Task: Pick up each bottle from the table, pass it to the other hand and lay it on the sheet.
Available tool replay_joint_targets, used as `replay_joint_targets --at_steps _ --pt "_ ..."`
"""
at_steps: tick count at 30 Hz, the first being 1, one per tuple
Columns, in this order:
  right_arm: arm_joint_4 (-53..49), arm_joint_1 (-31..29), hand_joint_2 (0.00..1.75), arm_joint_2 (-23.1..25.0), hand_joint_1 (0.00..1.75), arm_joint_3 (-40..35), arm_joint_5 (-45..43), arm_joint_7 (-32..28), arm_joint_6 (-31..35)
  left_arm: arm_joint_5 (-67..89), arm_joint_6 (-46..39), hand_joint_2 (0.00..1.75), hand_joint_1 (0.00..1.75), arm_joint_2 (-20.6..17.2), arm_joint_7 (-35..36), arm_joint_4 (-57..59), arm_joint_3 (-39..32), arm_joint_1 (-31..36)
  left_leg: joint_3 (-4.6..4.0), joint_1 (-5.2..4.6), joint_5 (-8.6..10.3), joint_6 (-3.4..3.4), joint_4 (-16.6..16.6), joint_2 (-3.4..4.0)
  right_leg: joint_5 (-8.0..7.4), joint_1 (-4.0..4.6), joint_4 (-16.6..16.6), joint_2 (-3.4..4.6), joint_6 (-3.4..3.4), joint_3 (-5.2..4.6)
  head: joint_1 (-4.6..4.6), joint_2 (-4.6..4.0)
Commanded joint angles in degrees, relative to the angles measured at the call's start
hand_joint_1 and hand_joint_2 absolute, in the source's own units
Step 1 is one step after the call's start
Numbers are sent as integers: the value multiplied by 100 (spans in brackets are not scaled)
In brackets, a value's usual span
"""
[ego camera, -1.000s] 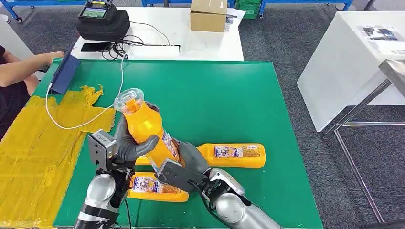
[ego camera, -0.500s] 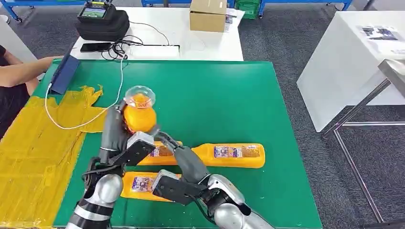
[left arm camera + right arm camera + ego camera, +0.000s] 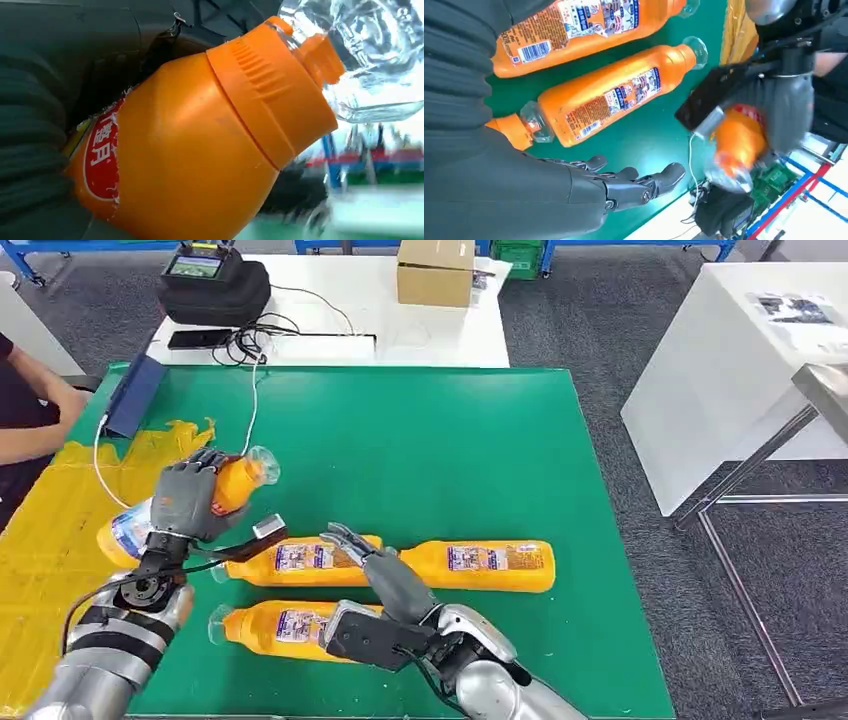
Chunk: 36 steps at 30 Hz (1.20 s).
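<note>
The left hand (image 3: 185,502) grips one orange bottle (image 3: 170,512) tilted above the yellow sheet (image 3: 60,570) at the bench's left, not yet laid, while the right hand (image 3: 385,575) hovers spread over three bottles (image 3: 400,565) left lying on the green bench (image 3: 450,450).

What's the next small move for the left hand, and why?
Probably lower the bottle onto the yellow sheet and let go. The left hand grips it already tipped near flat, over the sheet's edge, while the right hand hangs open over the three bottles lying on the green table.
</note>
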<state>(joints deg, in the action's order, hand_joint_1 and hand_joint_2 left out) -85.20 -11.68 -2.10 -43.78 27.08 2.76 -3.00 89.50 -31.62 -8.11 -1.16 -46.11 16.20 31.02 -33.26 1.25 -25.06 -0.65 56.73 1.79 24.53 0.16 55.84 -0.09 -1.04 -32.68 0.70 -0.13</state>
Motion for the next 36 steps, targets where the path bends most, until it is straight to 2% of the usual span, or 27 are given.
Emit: replay_joint_targets --at_steps 1,6,10,12,13,14,17,22,25,26,28,34,36 --pt "1347 -996 175 -108 0 -691 246 386 -472 50 604 175 175 -252 192 2509 1132 998 26 0 -2 12 -7 -5 -2 0 -9 8 -6 24 -2 0" --pt "1471 -1039 175 -98 0 -712 268 402 -503 50 698 175 175 -224 188 2599 1132 1043 27 2 -4 14 -5 -16 1 2 -8 2 -5 28 0 0" --pt "1983 -1290 175 -82 0 -1133 604 706 -855 -31 1385 175 175 -154 183 2854 874 1207 39 2 -9 17 -8 -24 7 2 -9 1 -6 39 0 0" --pt "2213 -1343 175 -12 0 -1195 636 734 -889 -29 1478 175 175 -147 164 2888 859 1250 24 2 -5 9 -4 -2 -1 2 -7 11 -3 23 0 0" --pt "2368 -1419 175 7 0 -1305 728 764 -944 13 1637 0 171 -140 99 2946 880 1281 31 3 -6 12 -7 -6 0 2 -9 10 -4 31 0 0" --pt "2499 -1471 175 29 0 -1395 813 827 -1021 -124 1684 0 0 -124 -7 2952 742 1287 22 3 -1 8 -8 -4 -2 0 -8 5 -3 22 0 0" --pt "2932 -1488 175 162 0 -1609 1260 961 -999 -347 1793 0 0 -87 -267 2924 438 1300 33 4 -3 12 -8 0 -3 0 -7 14 -4 30 0 0" --pt "3559 -1306 175 520 0 -1495 1590 884 -902 -800 1864 0 0 149 -748 2814 -111 1410 25 5 2 5 -5 -15 1 1 -3 -7 -4 26 0 0" --pt "3624 -1260 175 602 0 -1500 1615 886 -868 -887 1917 0 0 202 -809 2782 -192 1439 20 5 3 5 -2 -25 3 1 -1 -14 -5 23 0 0" --pt "3647 -1260 175 625 0 -1502 1656 869 -853 -957 1901 0 0 218 -876 2768 -262 1434 78 5 5 10 -8 -39 4 2 -7 -24 -7 27 -2 0" --pt "3707 -1187 175 773 0 -1457 1711 856 -798 -1397 1873 0 0 312 -1122 2702 -662 1445 79 9 2 6 0 -30 9 6 -1 -14 -7 35 0 0" --pt "3719 -1166 175 822 0 -1475 1728 861 -794 -1458 1905 0 0 336 -1147 2691 -715 1467 71 6 12 4 1 -26 -1 4 0 -15 -6 22 0 0" --pt "3800 -1123 175 934 0 -1459 1789 868 -766 -2205 1877 0 0 486 -1561 2573 -1352 1468 71 6 13 4 0 -27 -1 4 -1 -16 -7 22 0 0"
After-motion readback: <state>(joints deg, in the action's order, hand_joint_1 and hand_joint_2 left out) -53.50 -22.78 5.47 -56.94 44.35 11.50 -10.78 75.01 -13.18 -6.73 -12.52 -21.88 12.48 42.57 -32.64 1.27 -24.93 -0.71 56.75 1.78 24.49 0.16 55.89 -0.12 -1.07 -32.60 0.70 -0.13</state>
